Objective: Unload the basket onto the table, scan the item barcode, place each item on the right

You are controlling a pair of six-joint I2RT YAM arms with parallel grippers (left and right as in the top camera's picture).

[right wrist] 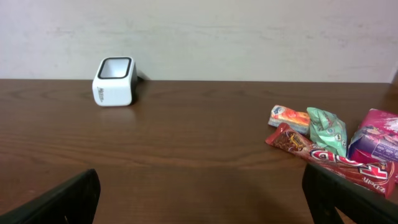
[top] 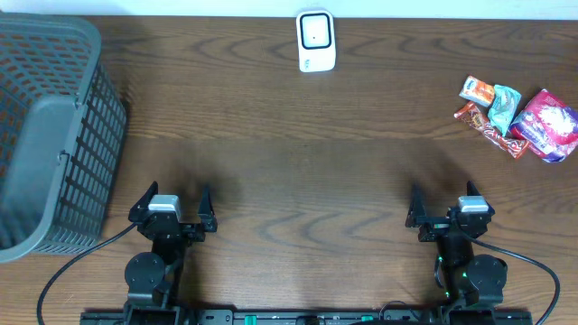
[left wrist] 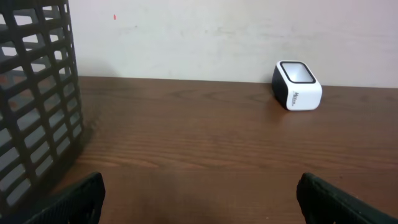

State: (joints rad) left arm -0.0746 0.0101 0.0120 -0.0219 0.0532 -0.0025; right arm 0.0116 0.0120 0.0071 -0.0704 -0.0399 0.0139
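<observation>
Plainly, left jaws and right jaws wide, empty, white scanner (top: 315,41), logo unreadably small, snack packets (top: 504,108) at right.

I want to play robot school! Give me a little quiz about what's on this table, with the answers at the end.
1. True or false: the left end effector and the right end effector are both open and empty.
2. Where does the white box-shaped barcode scanner stand? A) at the far edge of the brown wooden table, near the middle; B) at the near edge, right by the arms; C) in an end effector's grip.
3. Fill in: the colourful snack packets lie on the robot's ____ side.
Key: 1 true; 2 A; 3 right.
</observation>
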